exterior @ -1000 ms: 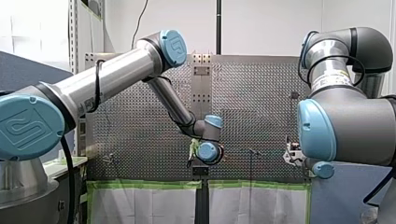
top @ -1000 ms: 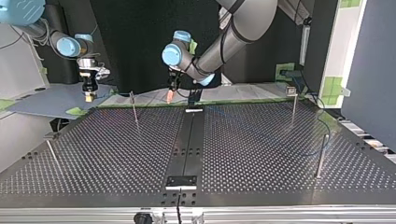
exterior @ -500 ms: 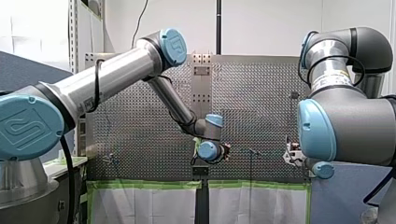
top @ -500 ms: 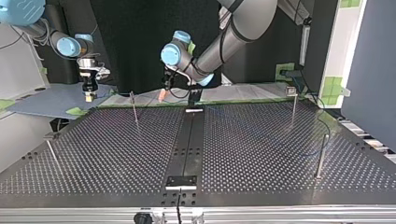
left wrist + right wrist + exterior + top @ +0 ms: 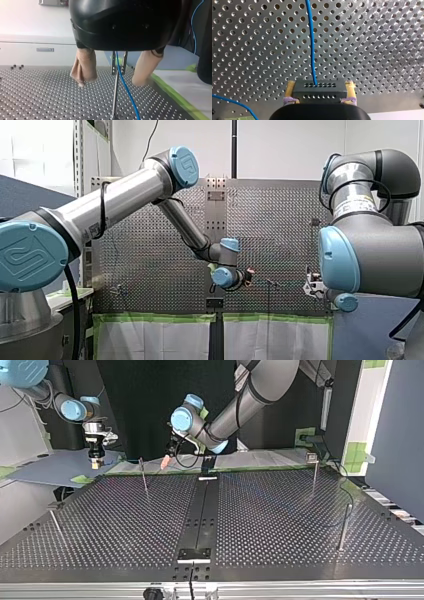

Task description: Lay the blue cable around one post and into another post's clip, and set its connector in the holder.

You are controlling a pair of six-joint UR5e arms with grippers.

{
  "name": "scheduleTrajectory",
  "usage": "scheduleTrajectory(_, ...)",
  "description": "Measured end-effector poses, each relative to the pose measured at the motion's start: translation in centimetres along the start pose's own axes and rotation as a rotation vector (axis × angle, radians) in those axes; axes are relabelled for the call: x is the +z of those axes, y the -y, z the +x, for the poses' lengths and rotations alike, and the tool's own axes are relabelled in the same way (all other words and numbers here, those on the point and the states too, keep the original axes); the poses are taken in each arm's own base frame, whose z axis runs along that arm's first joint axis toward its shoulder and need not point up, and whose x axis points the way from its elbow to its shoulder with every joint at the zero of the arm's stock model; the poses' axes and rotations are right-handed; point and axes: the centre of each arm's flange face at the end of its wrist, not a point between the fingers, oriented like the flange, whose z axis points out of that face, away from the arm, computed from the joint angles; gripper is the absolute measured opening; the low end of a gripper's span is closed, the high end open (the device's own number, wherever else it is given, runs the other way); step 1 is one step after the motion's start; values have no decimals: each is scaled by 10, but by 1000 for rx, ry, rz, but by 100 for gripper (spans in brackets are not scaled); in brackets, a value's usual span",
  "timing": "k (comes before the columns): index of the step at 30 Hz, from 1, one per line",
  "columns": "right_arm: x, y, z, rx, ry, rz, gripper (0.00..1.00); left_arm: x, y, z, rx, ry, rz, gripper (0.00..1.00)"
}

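Right gripper (image 5: 320, 86) clamps connector (image 5: 319, 92); left gripper (image 5: 110, 82) agape above perforated table (image 5: 37, 100).

Bright, even light is falling across the perforated table (image 5: 280, 510), glinting off the metal beneath my right wrist. The black housing above my left gripper (image 5: 110, 82) is lying in shadow.

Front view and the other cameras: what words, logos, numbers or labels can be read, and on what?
Moulded logo, no plain letters: blue joint cap of my left arm.
Tube sticker on that arm: too blurred to read.
Collar label on my right arm: too blurred to read.
Top and wrist views: nothing legible.
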Motion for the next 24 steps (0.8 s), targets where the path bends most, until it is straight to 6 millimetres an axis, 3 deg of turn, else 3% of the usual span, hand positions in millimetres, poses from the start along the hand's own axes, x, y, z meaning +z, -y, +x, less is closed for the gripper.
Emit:
scheduleTrajectory(17,0,1,-1,0,3,1,0,0,2,-2,-6,3,12,100)
scheduleTrajectory(24,0,1,-1,0,2,2,0,1,1,-12,0,19,10,100)
